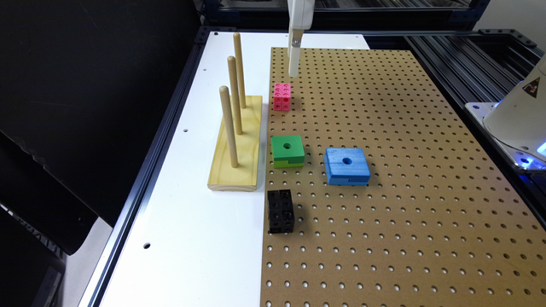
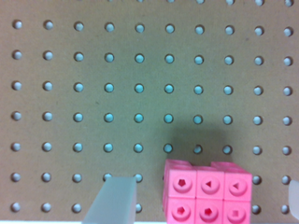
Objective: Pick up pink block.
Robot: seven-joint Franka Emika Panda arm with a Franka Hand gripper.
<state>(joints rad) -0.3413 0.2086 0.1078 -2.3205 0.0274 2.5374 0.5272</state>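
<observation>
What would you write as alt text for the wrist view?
A pink block of joined cubes sits on a brown pegboard, between the open end effector fingers, which are apart from it.

The hand (image 1: 293, 68) hangs above the pink block (image 1: 282, 97).

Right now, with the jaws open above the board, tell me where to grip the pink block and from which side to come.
Grip the pink block across its two opposite flat side walls, coming straight down from above. It sits flat on the pegboard at its left edge, with open board on the other sides, and in the wrist view the gripper already has one finger on either side of it. The holed faces probably offer some purchase.
</observation>
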